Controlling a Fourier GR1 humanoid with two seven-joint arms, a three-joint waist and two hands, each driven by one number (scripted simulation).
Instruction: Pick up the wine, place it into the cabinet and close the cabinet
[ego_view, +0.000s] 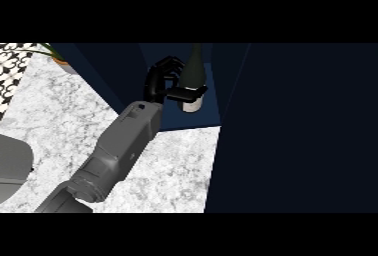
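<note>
The dark wine bottle (195, 70) with a pale label stands upright on the floor of the dark blue cabinet (199, 122), at the back of the counter. My left hand (161, 82) reaches into the cabinet from the lower left, just left of the bottle. Its thumb (189, 92) lies across the bottle's front and its fingers (167, 66) curl beside the neck. The bottle's far side is hidden. My right hand shows nowhere.
The open cabinet door (295, 130) fills the right side as a tall dark panel. The marble counter (177, 165) spreads below. A potted plant (63, 61) stands at the back left beside a patterned wall (13, 70). A grey rounded shape (13, 165) sits at the left edge.
</note>
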